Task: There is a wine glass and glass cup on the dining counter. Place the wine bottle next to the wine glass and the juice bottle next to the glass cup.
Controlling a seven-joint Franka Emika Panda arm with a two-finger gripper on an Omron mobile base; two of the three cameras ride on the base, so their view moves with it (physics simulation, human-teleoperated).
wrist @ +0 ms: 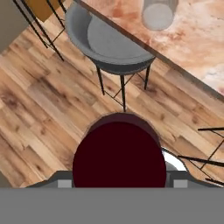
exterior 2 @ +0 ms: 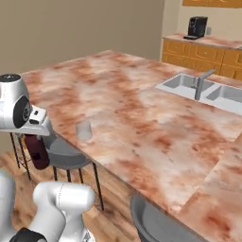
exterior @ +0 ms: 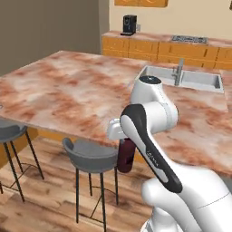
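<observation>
Gripping juice bottle (wrist: 119,156), glass cup (exterior 2: 84,130) right-view

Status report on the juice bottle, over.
Gripper shut on juice bottle, carried off the counter edge. Glass cup near that edge. Stool beside the bottle.

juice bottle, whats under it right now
The juice bottle hangs in the gripper past the dining counter edge, over the wood floor beside a grey stool. The floor directly beneath is bare.
</observation>
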